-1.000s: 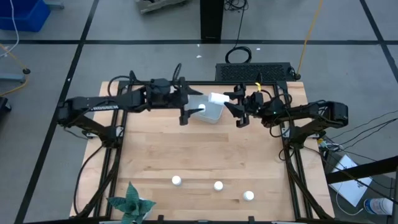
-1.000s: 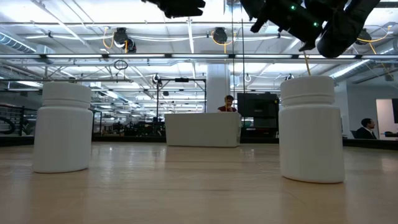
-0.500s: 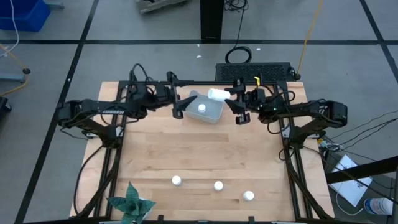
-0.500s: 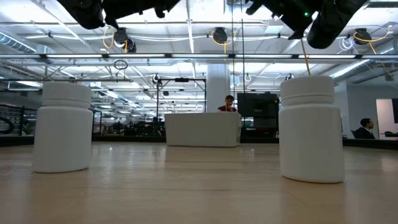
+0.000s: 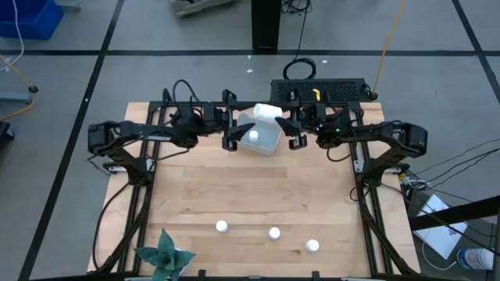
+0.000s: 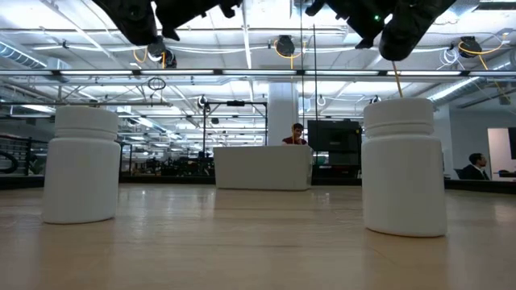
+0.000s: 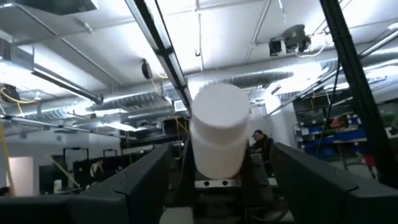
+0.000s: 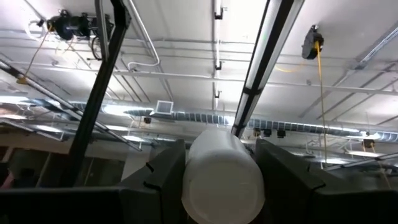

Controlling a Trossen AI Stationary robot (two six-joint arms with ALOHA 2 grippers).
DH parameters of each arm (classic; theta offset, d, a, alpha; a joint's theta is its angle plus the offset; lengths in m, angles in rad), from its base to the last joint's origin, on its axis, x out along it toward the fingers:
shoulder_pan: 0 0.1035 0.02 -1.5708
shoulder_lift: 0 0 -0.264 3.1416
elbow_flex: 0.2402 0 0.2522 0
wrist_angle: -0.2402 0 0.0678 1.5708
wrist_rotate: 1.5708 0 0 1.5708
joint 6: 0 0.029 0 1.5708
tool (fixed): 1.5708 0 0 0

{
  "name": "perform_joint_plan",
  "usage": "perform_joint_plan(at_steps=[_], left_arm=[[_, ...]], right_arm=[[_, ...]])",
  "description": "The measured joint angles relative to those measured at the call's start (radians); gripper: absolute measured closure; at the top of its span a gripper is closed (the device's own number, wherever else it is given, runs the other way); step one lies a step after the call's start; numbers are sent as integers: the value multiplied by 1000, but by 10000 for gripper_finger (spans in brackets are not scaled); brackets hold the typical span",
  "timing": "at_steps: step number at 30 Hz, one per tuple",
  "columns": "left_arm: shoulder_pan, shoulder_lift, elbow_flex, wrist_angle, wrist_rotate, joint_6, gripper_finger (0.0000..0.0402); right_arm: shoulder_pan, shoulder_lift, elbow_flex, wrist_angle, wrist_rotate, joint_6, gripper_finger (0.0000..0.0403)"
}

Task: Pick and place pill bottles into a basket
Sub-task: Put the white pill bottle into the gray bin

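Note:
The grey-blue basket (image 5: 269, 145) stands at the table's far middle, with one pill bottle (image 5: 253, 136) upright in it. My right gripper (image 5: 281, 119) is shut on another white pill bottle (image 5: 267, 112), held up over the basket's far rim. That bottle also shows in the left wrist view (image 7: 216, 134). My left gripper (image 5: 230, 131) is open and empty just left of the basket, tipped upward. Three more bottles stand near the front edge (image 5: 222, 226), (image 5: 274, 232), (image 5: 312, 246). Two of them show in the low view (image 6: 81, 165), (image 6: 403, 165). My right gripper pinches the bottle's body (image 8: 221, 177) between its two fingers (image 8: 163, 177), one on each side. The fingers come from the table's right, slanting upward, and lie along the bottle. The bottle is lifted clear, and its capped end (image 7: 219, 109) sticks out past the fingertips.
A green star-shaped paper plant (image 5: 164, 254) sits at the near left corner. A black box (image 5: 319, 87) lies behind the far edge. Dark frame rails run along both sides of the table. Bare wood lies between the basket and the front bottles. People show in the room beyond.
My left gripper has risen and tipped upward beside the basket, and one bottle stays standing in the basket. My right gripper has carried its bottle a little toward the far edge and the left, over the basket's far rim.

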Motion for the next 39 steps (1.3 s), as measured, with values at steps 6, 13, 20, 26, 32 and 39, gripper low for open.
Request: perform_joint_plan(at_steps=[6,13,20,26,32,39], left_arm=[[0,33,0,114,16,-10,127],[0,33,22,132,26,-29,126],[0,33,47,85,27,-31,126],[1,33,49,75,20,-25,126],[1,33,49,72,19,-21,126],[4,33,91,-8,39,-21,126]], right_arm=[[-19,2,3,1,-18,7,239],[-23,2,12,1,-23,7,239],[-23,2,14,1,-23,7,239],[-22,1,39,-2,-40,19,239],[-22,1,44,-5,-50,26,239],[-22,1,44,-17,-50,25,239]])
